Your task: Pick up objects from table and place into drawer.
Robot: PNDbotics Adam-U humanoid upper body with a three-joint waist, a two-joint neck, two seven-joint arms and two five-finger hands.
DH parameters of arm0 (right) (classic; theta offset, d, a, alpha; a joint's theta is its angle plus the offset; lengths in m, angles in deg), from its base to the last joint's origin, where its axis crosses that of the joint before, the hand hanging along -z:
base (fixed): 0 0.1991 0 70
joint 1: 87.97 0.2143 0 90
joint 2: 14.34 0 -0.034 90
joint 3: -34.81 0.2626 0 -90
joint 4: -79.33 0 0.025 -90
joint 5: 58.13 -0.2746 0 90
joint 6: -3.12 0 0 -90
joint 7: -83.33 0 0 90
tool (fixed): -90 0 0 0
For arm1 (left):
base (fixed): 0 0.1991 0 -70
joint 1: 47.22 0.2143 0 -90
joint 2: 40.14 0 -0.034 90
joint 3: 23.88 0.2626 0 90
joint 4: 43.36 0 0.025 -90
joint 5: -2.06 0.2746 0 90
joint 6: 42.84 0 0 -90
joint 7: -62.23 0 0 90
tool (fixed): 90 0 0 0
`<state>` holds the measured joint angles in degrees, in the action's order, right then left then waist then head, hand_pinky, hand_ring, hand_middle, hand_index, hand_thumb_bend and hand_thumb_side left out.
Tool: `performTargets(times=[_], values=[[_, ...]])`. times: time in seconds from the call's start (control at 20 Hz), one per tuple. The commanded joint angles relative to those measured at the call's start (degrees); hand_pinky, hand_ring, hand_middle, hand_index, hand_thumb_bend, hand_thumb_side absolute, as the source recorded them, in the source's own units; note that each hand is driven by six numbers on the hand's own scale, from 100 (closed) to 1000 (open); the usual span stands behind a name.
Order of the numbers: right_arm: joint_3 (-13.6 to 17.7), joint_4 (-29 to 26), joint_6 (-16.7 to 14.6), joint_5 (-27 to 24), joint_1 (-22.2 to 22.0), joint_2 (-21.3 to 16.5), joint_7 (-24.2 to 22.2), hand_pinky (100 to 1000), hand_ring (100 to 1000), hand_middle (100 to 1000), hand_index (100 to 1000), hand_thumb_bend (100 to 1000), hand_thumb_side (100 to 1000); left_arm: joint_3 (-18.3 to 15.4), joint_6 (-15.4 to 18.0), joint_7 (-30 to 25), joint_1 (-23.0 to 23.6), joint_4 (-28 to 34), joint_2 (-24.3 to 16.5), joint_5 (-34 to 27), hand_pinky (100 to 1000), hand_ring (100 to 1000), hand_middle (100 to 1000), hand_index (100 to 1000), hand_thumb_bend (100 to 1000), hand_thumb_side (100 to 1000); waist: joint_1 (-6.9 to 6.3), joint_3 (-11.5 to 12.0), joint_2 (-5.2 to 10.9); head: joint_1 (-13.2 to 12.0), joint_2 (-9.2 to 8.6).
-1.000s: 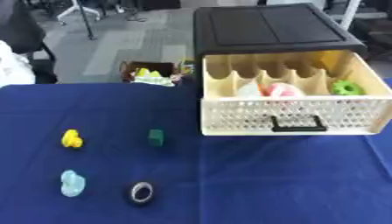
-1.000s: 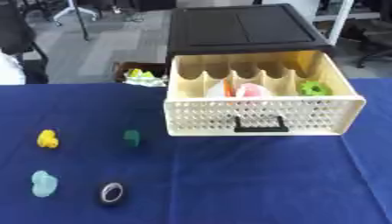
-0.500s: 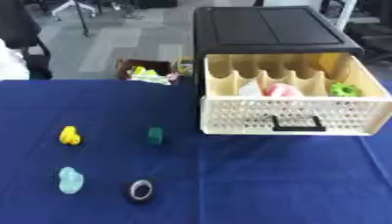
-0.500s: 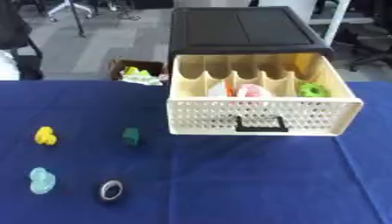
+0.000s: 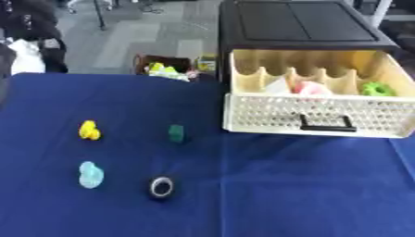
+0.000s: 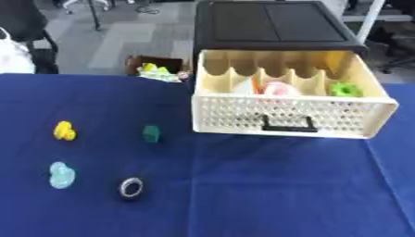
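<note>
Four small things lay on the dark blue tablecloth (image 5: 267, 185), all left of the cream perforated plastic drawer (image 5: 312, 121) pulled open from its black cabinet (image 5: 300, 23). Held pink, white and green items inside. Nearest its front corner: a dark green block (image 5: 176, 133). Farther left, a yellow lumpy toy (image 5: 89, 130). Nearer than that, a pale turquoise toy (image 5: 91, 174), and beside it a black ring with silver inside (image 5: 161, 187). No hands in sight, so fingers' state impossible to tell.

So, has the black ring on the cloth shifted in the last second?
No. The black ring keeps its place just right of the light blue object and below the green block; only the camera has tilted.
</note>
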<state>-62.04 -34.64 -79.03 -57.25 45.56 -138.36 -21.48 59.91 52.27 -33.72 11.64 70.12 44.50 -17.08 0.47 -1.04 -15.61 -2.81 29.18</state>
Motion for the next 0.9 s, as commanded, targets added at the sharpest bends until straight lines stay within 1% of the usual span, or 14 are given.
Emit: performTargets(times=[0.05,0.3,0.55,0.75,0.9], values=[[-1.8,-0.6,-0.3,-2.4,1.8,-4.8,-7.2,718,696,609,802,100,1000,-1.4,-1.2,-1.4,1.3,1.1,0.5,1.0,517,617,551,749,100,870,0.07,0.1,1.54,-0.2,0.9],[-5.0,-0.6,0.4,-7.0,3.2,-7.2,-15.5,710,714,649,847,100,1000,-2.2,-3.3,-3.0,3.9,1.1,2.2,2.4,516,616,549,745,110,902,0.15,-0.1,2.37,-0.1,1.26],[-7.4,-0.6,0.7,-10.3,4.1,-8.3,-22.7,713,727,662,848,100,1000,-2.6,-4.4,-3.9,5.4,1.1,3.3,3.0,515,615,547,742,115,918,0.12,-0.1,2.79,0.0,1.51],[-8.7,-0.6,1.6,-11.9,4.3,-8.7,-25.9,718,732,671,851,100,1000,-2.8,-4.9,-4.3,6.0,1.1,3.6,3.5,515,615,547,741,118,926,0.08,-0.4,2.83,0.0,1.49],[-9.4,-0.6,2.3,-13.1,3.4,-9.0,-27.9,729,745,707,881,100,1000,-2.9,-5.0,-4.6,6.4,1.1,3.8,3.8,515,615,547,740,121,935,-0.01,-0.8,2.65,0.1,1.39]])
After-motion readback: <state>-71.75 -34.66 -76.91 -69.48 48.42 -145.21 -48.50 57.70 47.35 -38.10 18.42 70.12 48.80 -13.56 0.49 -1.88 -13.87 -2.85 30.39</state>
